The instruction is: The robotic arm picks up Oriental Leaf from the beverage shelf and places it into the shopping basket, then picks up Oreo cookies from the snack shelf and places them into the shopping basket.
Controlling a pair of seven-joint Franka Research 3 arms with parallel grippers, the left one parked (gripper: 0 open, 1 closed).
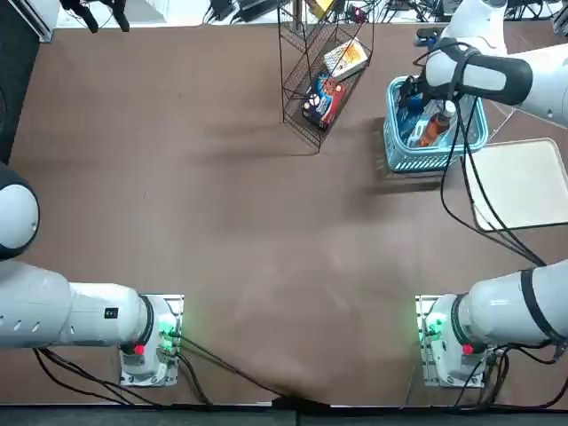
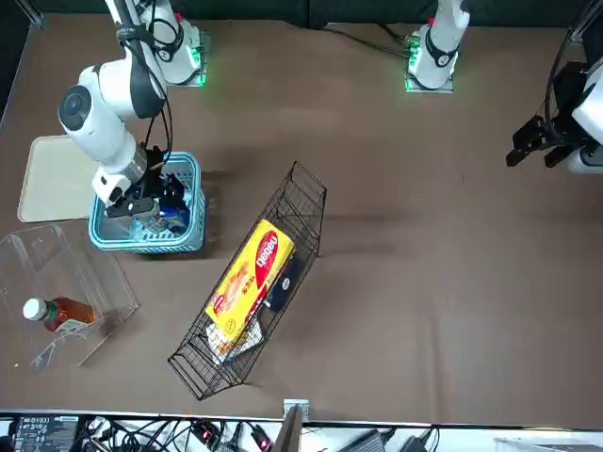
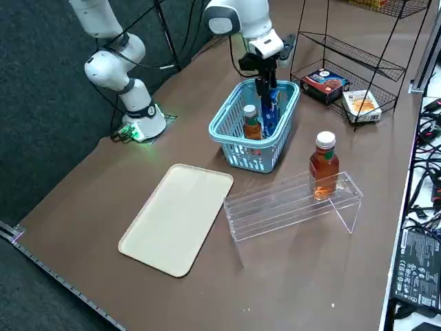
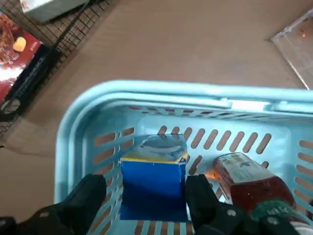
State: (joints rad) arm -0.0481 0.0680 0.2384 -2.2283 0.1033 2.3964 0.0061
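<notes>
The light blue shopping basket [image 1: 395,155] [image 2: 141,240] [image 3: 234,148] [image 4: 146,93] stands at the table's far right. A blue Oreo cookies pack [image 3: 270,110] [image 4: 154,196] stands on end inside it. Beside the pack stands an Oriental Leaf bottle [image 1: 433,129] [image 3: 252,125] [image 4: 254,188] of amber tea. My right gripper [image 1: 417,93] [image 2: 141,198] [image 3: 264,83] [image 4: 146,188] hangs over the basket and is open. Its fingers [image 4: 90,196] flank the pack, and a narrow gap shows on one side. A second tea bottle [image 2: 57,311] [image 3: 324,165] stands on the clear beverage shelf [image 2: 57,273] [image 3: 289,203].
The black wire snack rack [image 1: 319,80] [image 2: 254,301] [image 3: 344,69] stands close to the basket and holds a yellow box [image 2: 250,273] and a red-and-dark pack [image 1: 324,98] [image 3: 324,81]. A beige tray [image 1: 524,182] [image 2: 52,179] [image 3: 179,217] lies on the basket's near side.
</notes>
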